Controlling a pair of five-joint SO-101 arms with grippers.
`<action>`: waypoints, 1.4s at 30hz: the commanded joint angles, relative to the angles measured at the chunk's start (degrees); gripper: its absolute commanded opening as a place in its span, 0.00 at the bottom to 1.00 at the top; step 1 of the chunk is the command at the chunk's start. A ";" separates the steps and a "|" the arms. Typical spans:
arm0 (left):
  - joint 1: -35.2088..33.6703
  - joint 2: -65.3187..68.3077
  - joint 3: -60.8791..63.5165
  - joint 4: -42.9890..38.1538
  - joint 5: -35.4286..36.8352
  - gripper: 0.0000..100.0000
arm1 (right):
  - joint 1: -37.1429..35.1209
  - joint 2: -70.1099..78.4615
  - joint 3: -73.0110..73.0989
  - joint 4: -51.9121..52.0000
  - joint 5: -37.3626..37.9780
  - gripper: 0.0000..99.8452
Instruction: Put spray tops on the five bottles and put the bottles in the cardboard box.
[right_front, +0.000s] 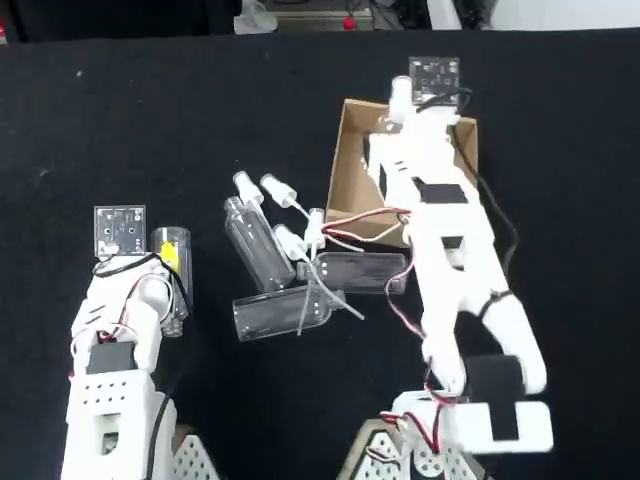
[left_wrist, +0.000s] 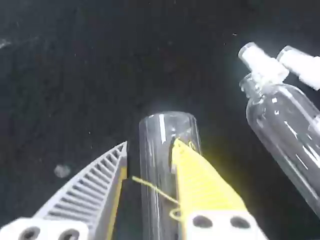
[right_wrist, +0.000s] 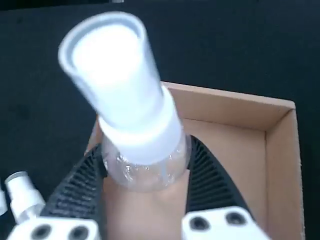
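Nearest the bases, my left tool (left_wrist: 150, 150) is part open over a clear bottle (left_wrist: 159, 132) with the flat end pointing away. I judge the tool is there to steady the bottle for fitting a top; I cannot tell whether it already carries one.

Mid-counter (right_front: 120, 120), between the two arms, three bottles lie on their sides: a slanted bottle (right_front: 254, 243), a lower bottle (right_front: 281, 313) and a third bottle (right_front: 356, 270). They are close together, with loose spray tops (right_front: 278, 190) beside them. One top sits at the slanted bottle's neck, but I cannot confirm it is seated. I judge these items are grouped there so either arm can reach them.

Farthest out, my right tool (right_wrist: 145, 160) pinches a capped bottle (right_wrist: 120, 75) at the shoulder, just under its white top. It is held above the open cardboard box (right_wrist: 235, 105). I judge this bottle finished and positioned for lowering in. I cannot see the box floor well enough to count any contents.
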 joint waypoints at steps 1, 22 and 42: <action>0.04 -0.62 -0.48 -1.23 0.00 0.15 | -0.18 1.19 -6.11 -1.93 -0.62 0.02; 0.04 -0.62 0.13 -1.23 -0.09 0.15 | -3.69 24.75 -27.56 -1.93 -0.35 0.03; 0.04 -0.62 0.22 -1.23 -0.09 0.15 | -4.84 29.32 -26.24 -5.45 -0.18 0.14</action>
